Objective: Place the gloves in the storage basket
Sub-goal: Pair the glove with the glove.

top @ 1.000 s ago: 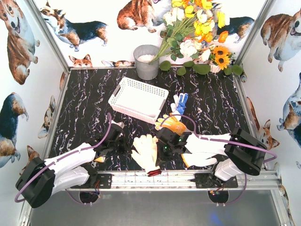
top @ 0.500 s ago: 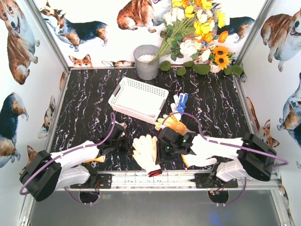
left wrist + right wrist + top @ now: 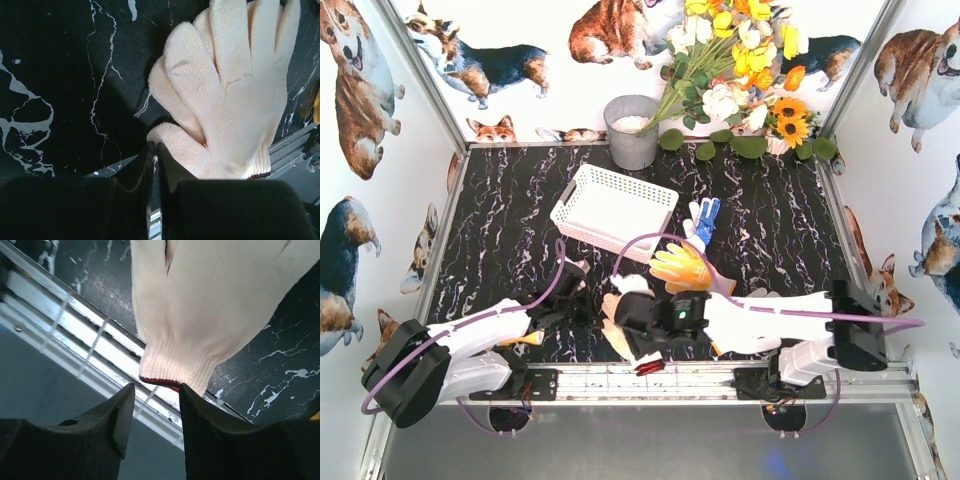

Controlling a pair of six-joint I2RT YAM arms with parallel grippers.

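Right claw [image 3: 156,390] is hanging partly open, gripping nothing. The cream glove [image 3: 200,305] is lying flat just ahead of its tips, with the red-trimmed cuff [image 3: 172,365] nearest and resting over the metal rail [image 3: 75,315]. Left claw [image 3: 154,146] is sitting pressed together and empty. Its tips are touching or just beside the glove's thumb, can't tell which. Storage basket [image 3: 601,238] is sitting well beyond both claws, up-table. Yellow glove [image 3: 682,265] and blue-palmed glove [image 3: 702,215] are lying past the right claw, toward the basket.

Handling guess: the glove is knit, so it's going to be light and floppy, drooping and bunching when lifted. It's not looking slippery or fragile. Best bite is the cuff, the thickest part and closest to the jaws, which need to be straddling it.
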